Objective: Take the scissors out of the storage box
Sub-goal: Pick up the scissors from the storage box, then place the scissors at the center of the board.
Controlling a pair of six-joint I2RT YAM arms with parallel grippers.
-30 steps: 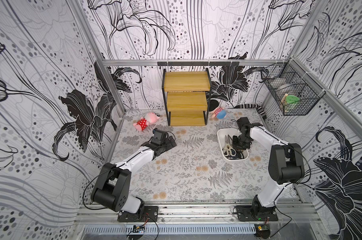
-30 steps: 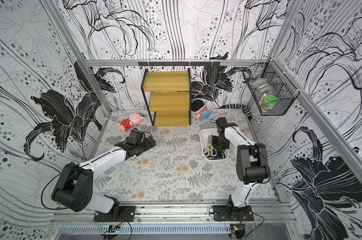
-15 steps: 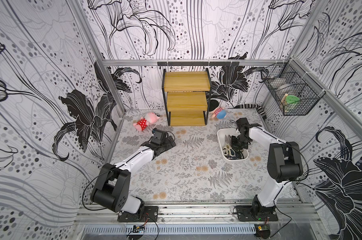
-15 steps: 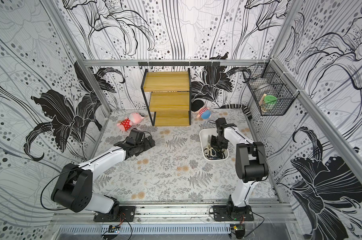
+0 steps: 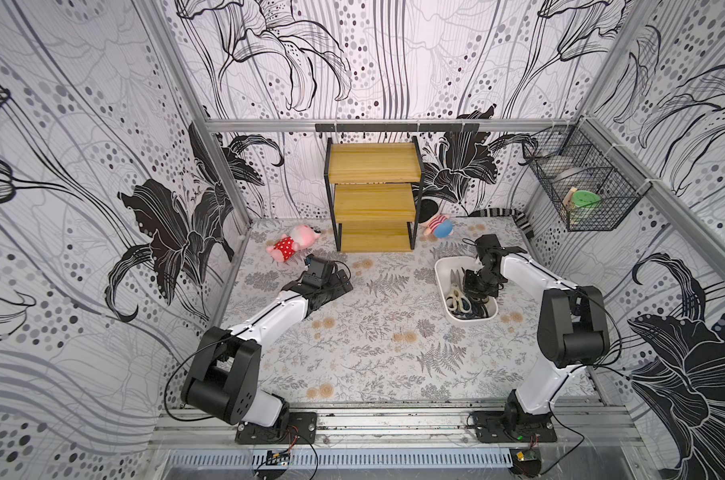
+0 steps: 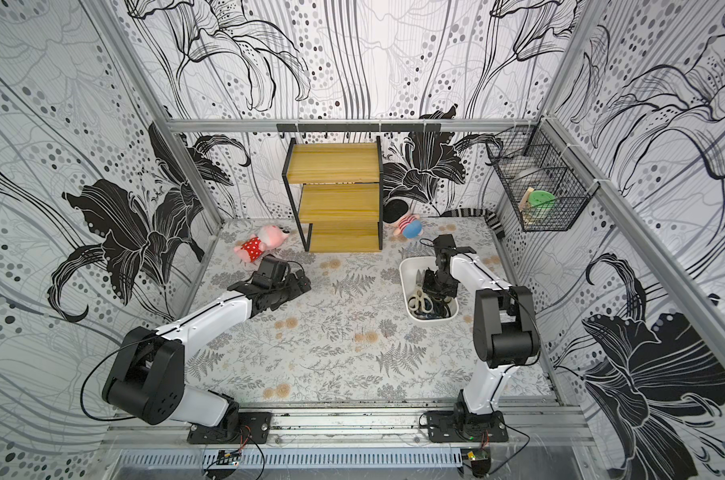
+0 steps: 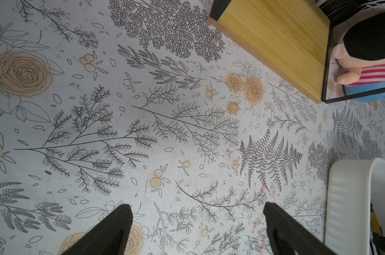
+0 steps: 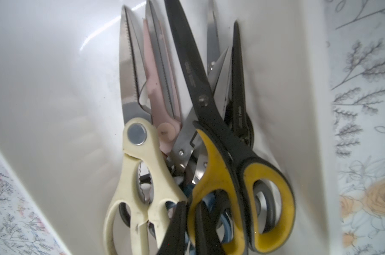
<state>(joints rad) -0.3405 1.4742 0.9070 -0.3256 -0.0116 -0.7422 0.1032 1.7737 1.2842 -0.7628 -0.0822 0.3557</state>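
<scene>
Right wrist view: the scissors [image 8: 200, 99], metal-bladed pairs, lie stacked lengthwise, blades pointing one way, in the white shallow plastic storage box [image 8: 54, 88]. At least six pairs can be counted: one cream-handled pair [image 8: 138, 165], one pale pink pair [image 8: 163, 110], one yellow-black pair [image 8: 220, 154], one black pair [image 8: 238, 99], the others half-buried. The right gripper [image 8: 190, 204] pinches the yellow-black pair's handle loop. Both top views show one box [image 5: 442, 274] [image 6: 406, 270] near the tabletop's [image 5: 373, 332] right edge, with most handle colours indistinct. Left wrist view: the left gripper [image 7: 196, 205] stands spread above bare tabletop.

Walls of black-and-white lily wallpaper [image 5: 394, 62] enclose a pale floor printed with ferns and roses [image 5: 373, 353]. A yellow wooden three-tier shelf in a black metal frame [image 5: 373, 168] stands against the back wall.
</scene>
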